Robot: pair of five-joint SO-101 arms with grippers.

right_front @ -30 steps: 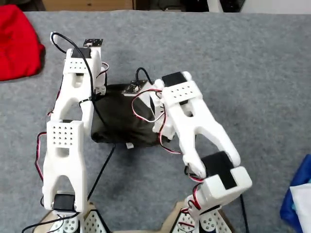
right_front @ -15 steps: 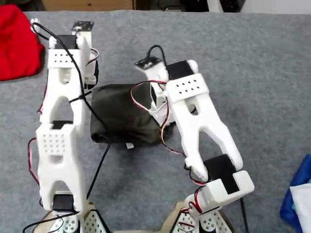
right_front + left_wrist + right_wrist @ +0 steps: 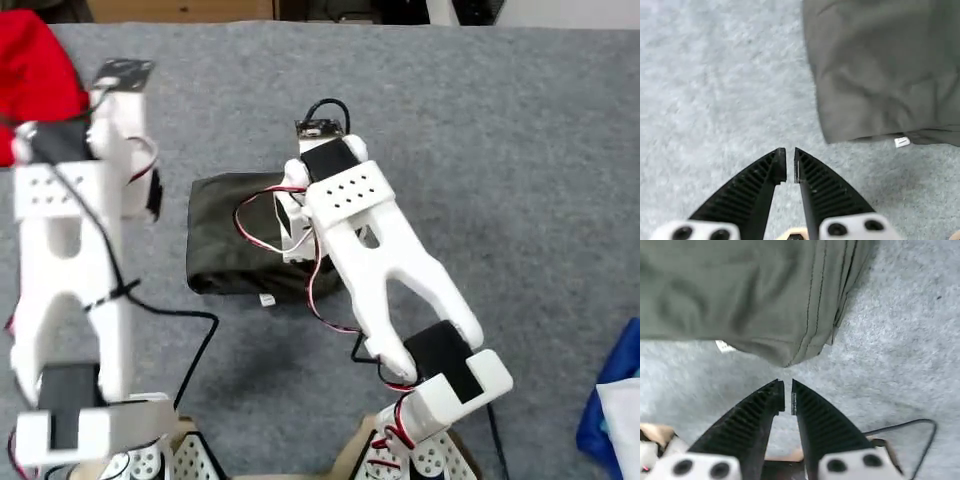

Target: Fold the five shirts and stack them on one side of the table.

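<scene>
Jaws on both pressed nearly together, nothing btwn them: left gripper [image 3: 790, 165] and right gripper [image 3: 787, 397] both over bare table [image 3: 500, 120]. Folded dark shirt [image 3: 235, 235] lies flat, one corner just ahead of left jaws, hem edge just ahead of right jaws, not touching either. Red shirt [image 3: 40, 80] and blue cloth [image 3: 612, 400] well apart from both.

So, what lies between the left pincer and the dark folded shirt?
In the left wrist view, the stretch from the left pincer to the dark shirt is bare grey table covering.
</scene>
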